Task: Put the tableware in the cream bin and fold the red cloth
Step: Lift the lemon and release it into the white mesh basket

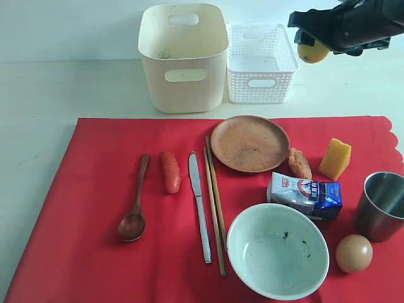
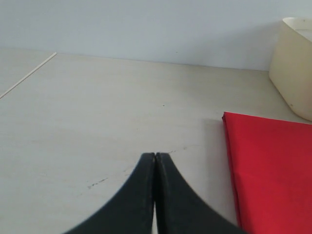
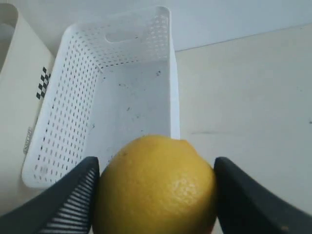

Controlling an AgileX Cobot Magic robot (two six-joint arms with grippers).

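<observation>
Noted right pincer (image 3: 153,195) clamped on round yellow fruit (image 1: 313,52) near white lattice basket (image 1: 261,63); left pincer (image 2: 155,161) closed, empty. Found tableware (image 1: 250,143) on unfolded bright-red cloth (image 1: 82,189), none in tall cream plastic bin (image 1: 183,57).

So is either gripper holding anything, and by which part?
The right gripper clamps the yellow fruit across its sides. The left gripper is shut on nothing.
</observation>
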